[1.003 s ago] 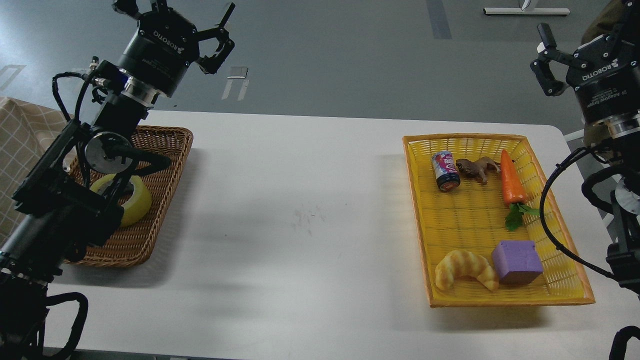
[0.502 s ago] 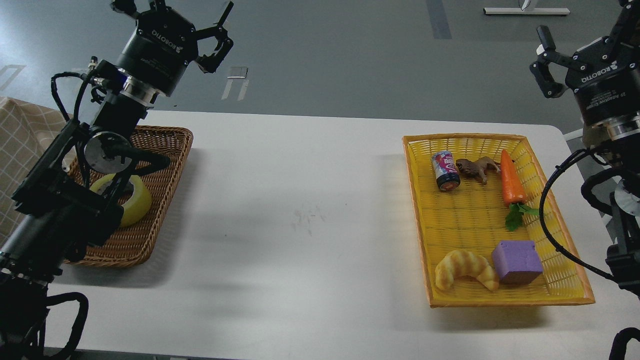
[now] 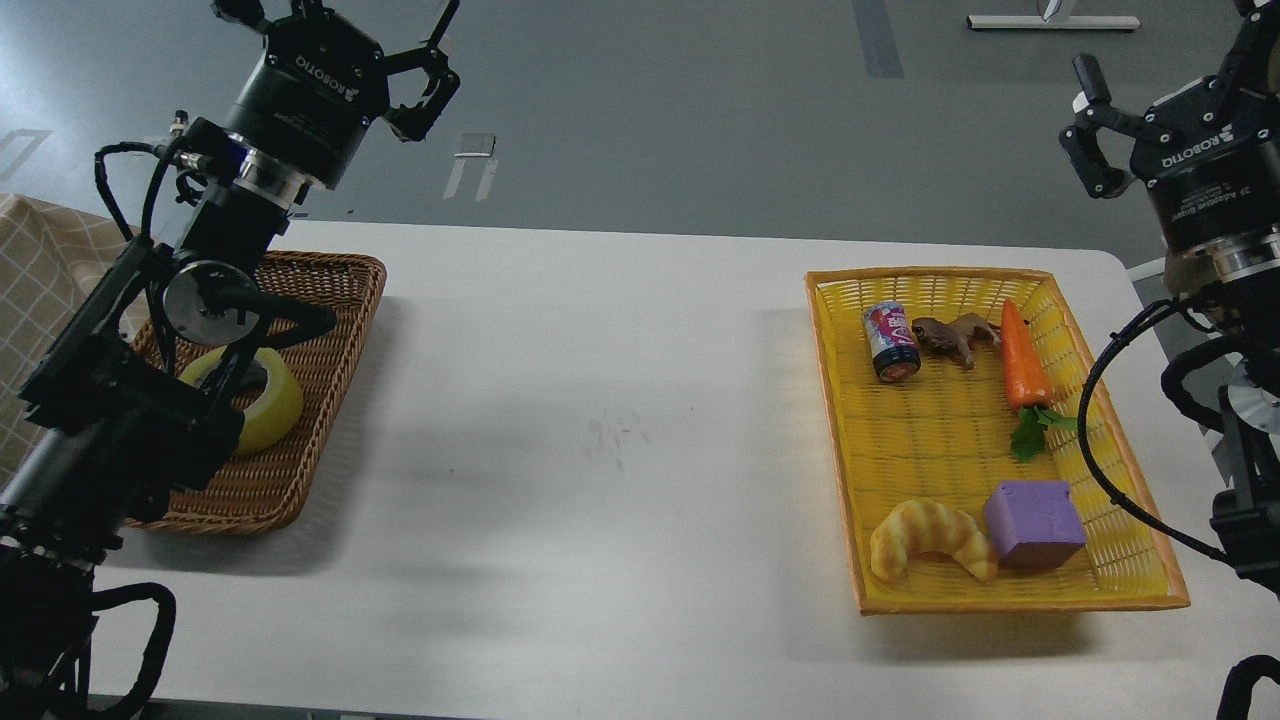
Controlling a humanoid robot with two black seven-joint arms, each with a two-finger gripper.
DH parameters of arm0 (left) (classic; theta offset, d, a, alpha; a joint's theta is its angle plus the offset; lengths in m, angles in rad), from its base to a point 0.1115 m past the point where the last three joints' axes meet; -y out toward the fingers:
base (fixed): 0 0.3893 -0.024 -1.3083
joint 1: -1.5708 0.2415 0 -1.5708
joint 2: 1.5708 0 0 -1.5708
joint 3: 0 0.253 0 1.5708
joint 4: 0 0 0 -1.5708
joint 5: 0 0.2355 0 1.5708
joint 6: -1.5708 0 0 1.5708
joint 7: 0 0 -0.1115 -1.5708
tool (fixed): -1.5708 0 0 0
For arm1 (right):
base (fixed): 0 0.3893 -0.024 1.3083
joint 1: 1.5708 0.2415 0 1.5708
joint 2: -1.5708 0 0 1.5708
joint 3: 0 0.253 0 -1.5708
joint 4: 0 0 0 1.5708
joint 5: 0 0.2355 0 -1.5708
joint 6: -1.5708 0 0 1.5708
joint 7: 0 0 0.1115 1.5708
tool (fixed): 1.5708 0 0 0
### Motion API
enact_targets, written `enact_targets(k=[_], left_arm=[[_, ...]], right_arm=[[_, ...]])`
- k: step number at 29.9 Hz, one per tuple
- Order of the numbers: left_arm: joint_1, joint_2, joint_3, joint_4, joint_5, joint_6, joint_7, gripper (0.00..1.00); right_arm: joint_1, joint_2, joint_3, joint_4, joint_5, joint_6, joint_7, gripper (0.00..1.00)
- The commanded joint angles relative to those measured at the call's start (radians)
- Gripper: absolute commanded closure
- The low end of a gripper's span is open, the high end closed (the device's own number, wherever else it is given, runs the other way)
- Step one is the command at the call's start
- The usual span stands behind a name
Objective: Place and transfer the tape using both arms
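Observation:
The tape (image 3: pixel 268 404), a yellow translucent roll with a pale core, lies in the brown wicker basket (image 3: pixel 322 330) at the table's left, partly hidden behind my left arm. My left gripper (image 3: pixel 340 25) is raised high above the basket's far end, fingers spread open and empty, well above the tape. My right gripper (image 3: pixel 1170 60) is raised at the far right, above and beyond the yellow basket (image 3: pixel 1010 592), fingers spread and empty, partly cut by the frame's edge.
The yellow basket holds a small can (image 3: pixel 891 342), a brown toy animal (image 3: pixel 955 336), a carrot (image 3: pixel 1024 357), a croissant (image 3: pixel 932 537) and a purple block (image 3: pixel 1033 522). The white table (image 3: pixel 600 440) spans between the baskets. A checked cloth (image 3: pixel 40 270) is at the far left.
My left gripper has hardly moved. My right gripper has hardly moved. The tape and the basket contents have not moved.

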Motion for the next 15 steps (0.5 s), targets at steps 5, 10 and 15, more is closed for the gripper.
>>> enact_targets(k=[5, 10, 15], left_arm=[[0.003, -0.001, 0.001, 0.001, -0.001, 0.000, 0.000, 0.02], [0.003, -0.001, 0.001, 0.001, -0.001, 0.000, 0.000, 0.02], [0.003, -0.003, 0.000, 0.001, -0.001, 0.000, 0.000, 0.02]], right_arm=[[0.000, 0.009, 0.005, 0.000, 0.000, 0.000, 0.000, 0.00], [-0.002, 0.012, 0.009, 0.000, 0.000, 0.000, 0.000, 0.00], [-0.003, 0.014, 0.009, 0.000, 0.000, 0.000, 0.000, 0.00]])
